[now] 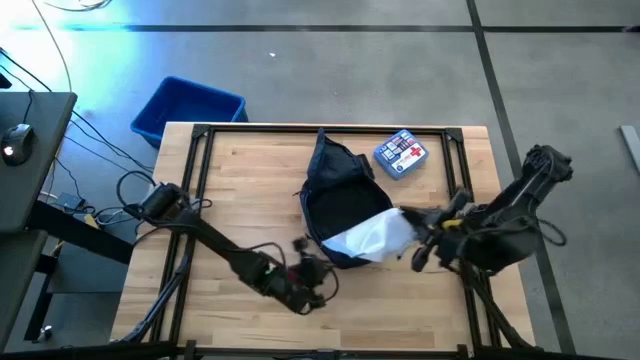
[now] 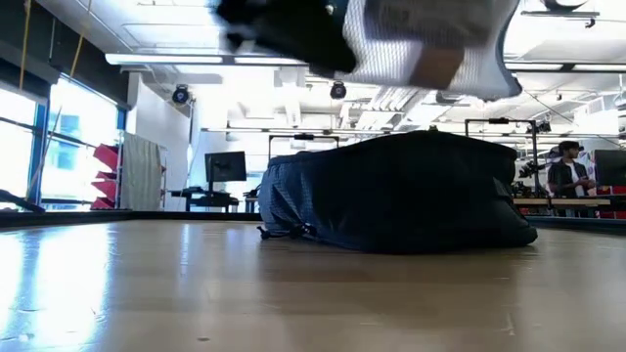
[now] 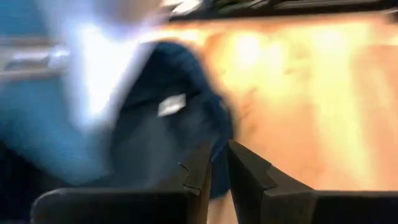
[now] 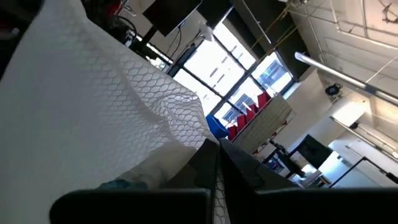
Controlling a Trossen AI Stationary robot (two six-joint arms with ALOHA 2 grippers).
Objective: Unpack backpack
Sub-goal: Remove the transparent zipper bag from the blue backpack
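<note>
Grey floor (image 1: 330, 70) crossed by dark seam lines; a blue bin (image 1: 188, 108) stands on it just beyond the wooden table (image 1: 250, 190); a dark desk (image 1: 30, 150) with a mouse (image 1: 15, 140) at one side, cables (image 1: 100, 150) trailing beside it. Level view: tall bright windows (image 2: 39, 147); white ceiling with strip lights (image 2: 166, 60); a monitor (image 2: 225, 167) on a far desk; red shelving (image 2: 106, 176); a person (image 2: 567, 174) in the distance.

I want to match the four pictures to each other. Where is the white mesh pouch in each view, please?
High: white mesh pouch over the backpack's mouth, at the right gripper.
Low: top edge, above the backpack.
Left wrist: pale blur, uncertain.
Right wrist: fills the left half.
Shared landmark: the backpack.
</note>
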